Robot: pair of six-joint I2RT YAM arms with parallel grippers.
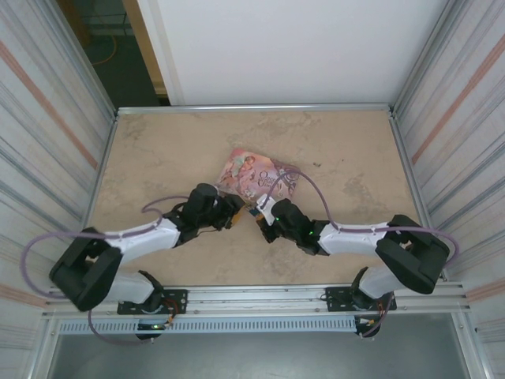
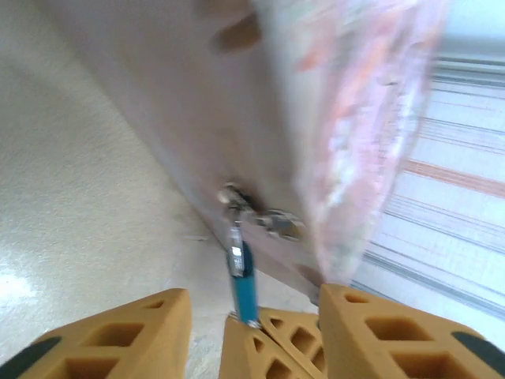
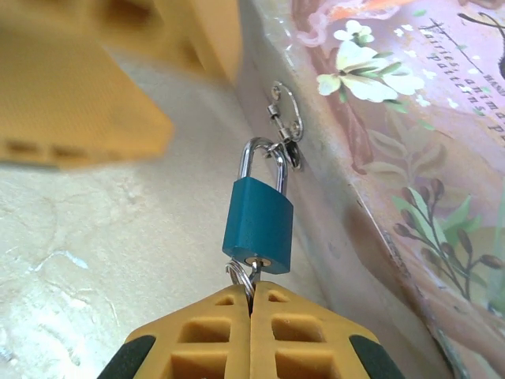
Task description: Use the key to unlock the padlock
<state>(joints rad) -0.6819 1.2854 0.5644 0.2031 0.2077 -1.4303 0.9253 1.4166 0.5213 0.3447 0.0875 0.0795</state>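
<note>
Step now: turning the key in the padlock (image 3: pixel 257 225).
Padlock: blue. It hangs by its shackle from a small metal loop (image 3: pixel 286 118) on the side of the pink tin (image 3: pixel 379 158), in the middle of the right wrist view. Its keyhole faces down.
Right tool (image 3: pixel 252 294): closed tight just under the keyhole. A key ring (image 3: pixel 239 276) pokes out at its tip. The key is hidden between the pads, so I think it is pinched there.
Left tool (image 2: pixel 252 294): open. Its fingers are both still short of the padlock and do not touch it.
Do it well: close the left tool softly on the blue body to keep it steady. Then twist the key straight, in line with the keyhole.
Watch out: the padlock can swing. A sideways pull may bend the key or drag the tin over the tabletop (image 3: pixel 95 237).
</note>
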